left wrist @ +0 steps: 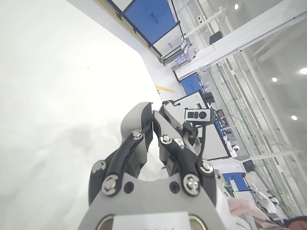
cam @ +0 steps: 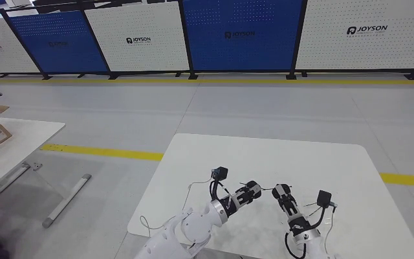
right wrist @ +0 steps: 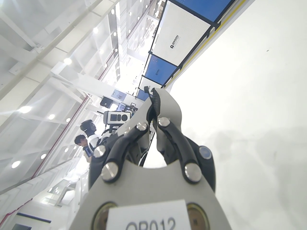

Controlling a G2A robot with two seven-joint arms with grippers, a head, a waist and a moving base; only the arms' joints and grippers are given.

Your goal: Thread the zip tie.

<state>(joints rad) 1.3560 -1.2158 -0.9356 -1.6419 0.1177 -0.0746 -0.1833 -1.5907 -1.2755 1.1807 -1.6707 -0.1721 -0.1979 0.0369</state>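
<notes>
The left gripper [left wrist: 152, 111] and right gripper [right wrist: 153, 98] are hovering tip to tip over the white rectangular table [cam: 259, 155]. Each is pinching the thin black plastic zip tie [right wrist: 149, 94] between pressed-together fingers, and the tie is sticking out past the right fingertips.

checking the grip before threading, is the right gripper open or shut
Shut: the right gripper pinches the black zip tie, whose end pokes past its tips.

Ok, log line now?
left end effector: shut on zip tie | right end effector: shut on zip tie | both over table, tips close
</notes>
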